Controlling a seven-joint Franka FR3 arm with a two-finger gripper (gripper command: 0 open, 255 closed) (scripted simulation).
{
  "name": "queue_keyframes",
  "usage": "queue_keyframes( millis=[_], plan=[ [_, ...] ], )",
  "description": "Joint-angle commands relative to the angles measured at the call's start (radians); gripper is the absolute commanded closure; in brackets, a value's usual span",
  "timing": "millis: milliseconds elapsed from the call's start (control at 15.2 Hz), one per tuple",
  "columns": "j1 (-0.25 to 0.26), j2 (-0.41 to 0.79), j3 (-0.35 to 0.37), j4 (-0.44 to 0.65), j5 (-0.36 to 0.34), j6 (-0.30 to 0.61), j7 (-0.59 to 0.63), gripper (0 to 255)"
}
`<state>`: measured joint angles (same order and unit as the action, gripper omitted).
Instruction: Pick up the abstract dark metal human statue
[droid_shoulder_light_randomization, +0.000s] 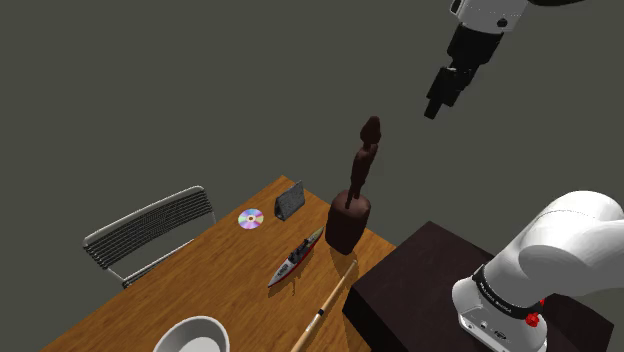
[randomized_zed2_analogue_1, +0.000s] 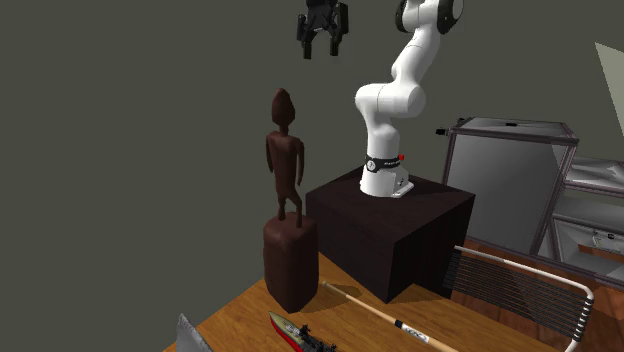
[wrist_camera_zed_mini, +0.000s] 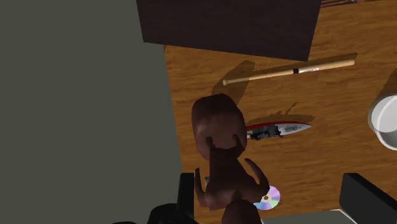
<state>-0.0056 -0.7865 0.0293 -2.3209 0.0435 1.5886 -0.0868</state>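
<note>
Our gripper (randomized_zed2_analogue_1: 322, 52) hung wide open, well above the statue (randomized_zed2_analogue_1: 290, 245). We saw that figure upright on the table (droid_shoulder_light_randomization: 200, 290).

Dim, flat light from above casts soft shadows across the wooden table (wrist_camera_zed_mini: 331, 159).

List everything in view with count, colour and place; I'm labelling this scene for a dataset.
statue: 1, dark brown, upright on the table corner by the stand
table: 1, brown wood, beside the stand
disc: 1, shiny silver, on the table near the statue
small holder: 1, grey, beside the disc
model ship: 1, red and grey, mid-table
bat: 1, light wood, table edge nearest the stand
bowl: 1, white, on the table
chair: 1, grey, against the table
cabinet: 1, grey, behind the stand
stand: 1, dark, under the arm
arm: 1, white
claw: 1, black, open, above the statue
</note>
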Motion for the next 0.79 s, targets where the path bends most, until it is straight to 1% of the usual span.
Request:
queue_keyframes(
  millis=[0, 198, 396, 594, 726],
  plan=[
    [0.0, 0.0, 0.0, 0.0, 0.0, 0.0, 0.0, 0],
    [-0.034, -0.108, 0.112, -0.162, 0.013, 0.139, 0.189, 0],
    [-0.065, -0.179, 0.245, -0.292, 0.035, 0.273, 0.386, 0],
    [-0.101, -0.206, 0.4, -0.387, 0.059, 0.402, 0.597, 0],
    [-0.136, -0.196, 0.517, -0.427, 0.072, 0.485, 0.746, 0]
  ],
)
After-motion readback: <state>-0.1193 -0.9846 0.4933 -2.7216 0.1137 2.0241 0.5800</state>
